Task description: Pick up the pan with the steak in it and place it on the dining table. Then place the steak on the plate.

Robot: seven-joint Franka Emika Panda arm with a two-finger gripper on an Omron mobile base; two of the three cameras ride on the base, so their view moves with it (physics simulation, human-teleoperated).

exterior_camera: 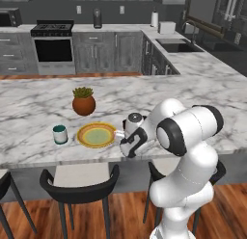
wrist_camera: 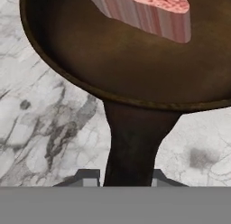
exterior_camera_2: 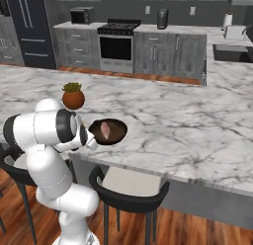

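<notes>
Jaws flanking pan point(wrist_camera: 131, 83) handle, arm folded low over dining table point(exterior_camera_2: 197, 125)

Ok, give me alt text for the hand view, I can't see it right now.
A dark pan sits on the marble dining table, its handle running down between the gripper's two fingertips. The pinkish steak lies inside the pan at the top of the frame.

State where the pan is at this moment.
In the right base view the pan, with the steak in it, sits on the dining table near its front edge, below the plant pot.
</notes>
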